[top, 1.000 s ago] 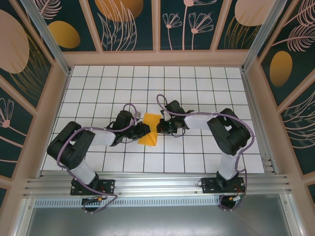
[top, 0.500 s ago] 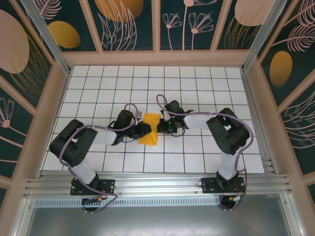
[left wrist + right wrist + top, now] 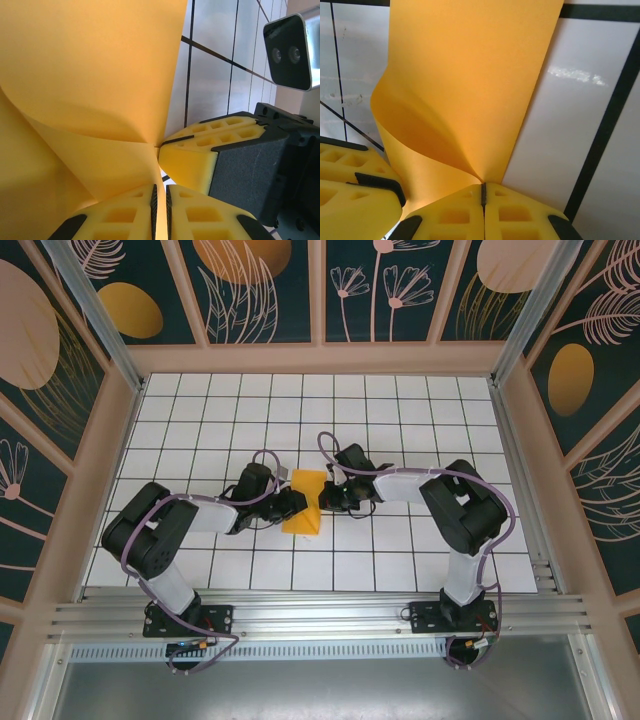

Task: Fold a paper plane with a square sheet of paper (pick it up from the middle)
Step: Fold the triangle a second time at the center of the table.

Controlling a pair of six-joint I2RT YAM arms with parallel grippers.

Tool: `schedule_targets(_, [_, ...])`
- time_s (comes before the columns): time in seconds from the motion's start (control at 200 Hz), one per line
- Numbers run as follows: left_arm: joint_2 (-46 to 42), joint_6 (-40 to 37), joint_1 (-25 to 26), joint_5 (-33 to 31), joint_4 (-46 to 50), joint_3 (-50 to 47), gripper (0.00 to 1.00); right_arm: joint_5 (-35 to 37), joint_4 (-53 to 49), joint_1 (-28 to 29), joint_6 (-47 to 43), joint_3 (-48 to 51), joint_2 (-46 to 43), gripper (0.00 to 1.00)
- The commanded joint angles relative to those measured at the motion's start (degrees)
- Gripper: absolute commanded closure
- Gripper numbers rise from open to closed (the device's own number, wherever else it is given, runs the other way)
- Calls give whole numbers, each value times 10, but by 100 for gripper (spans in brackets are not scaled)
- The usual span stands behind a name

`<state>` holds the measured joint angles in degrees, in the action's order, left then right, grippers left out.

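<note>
The square sheet of paper [image 3: 304, 512] is orange-yellow and stands bent into a curled wedge over the middle tiles. My left gripper [image 3: 292, 504] meets it from the left and my right gripper [image 3: 323, 498] from the right, tips almost touching. In the left wrist view the paper [image 3: 95, 75] curves down into my left gripper [image 3: 160, 195], slightly open around its edge, with a right finger [image 3: 195, 165] close beside. In the right wrist view my right gripper [image 3: 482, 189] is shut on the pinched point of the sheet [image 3: 470, 75], with the left fingers [image 3: 355, 185] at lower left. A paper plane is out of view.
The white grid-tiled table [image 3: 420, 420] is walled by a framed enclosure with patterned panels [image 3: 260, 290]. An aluminium rail [image 3: 320, 610] runs along the near edge by the arm bases. The right arm's wrist camera [image 3: 289, 50] shows at the upper right of the left wrist view.
The left arm's elbow has shifted slightly to the right. Both grippers and the paper stay where they were.
</note>
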<state>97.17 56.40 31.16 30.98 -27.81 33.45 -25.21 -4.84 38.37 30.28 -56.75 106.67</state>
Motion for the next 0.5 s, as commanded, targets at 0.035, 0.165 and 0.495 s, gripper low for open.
schedule_targets(0.035, [7, -13, 3, -6, 15, 11, 84, 16, 9, -1, -8, -11, -13, 93])
schedule_targets(0.165, [7, -15, 3, -7, 18, 11, 84, 18, 16, -1, -7, -10, -14, 92])
schedule_targets(0.495, [25, -16, 3, -7, 26, 14, 84, 12, 27, -1, -4, -14, -16, 94])
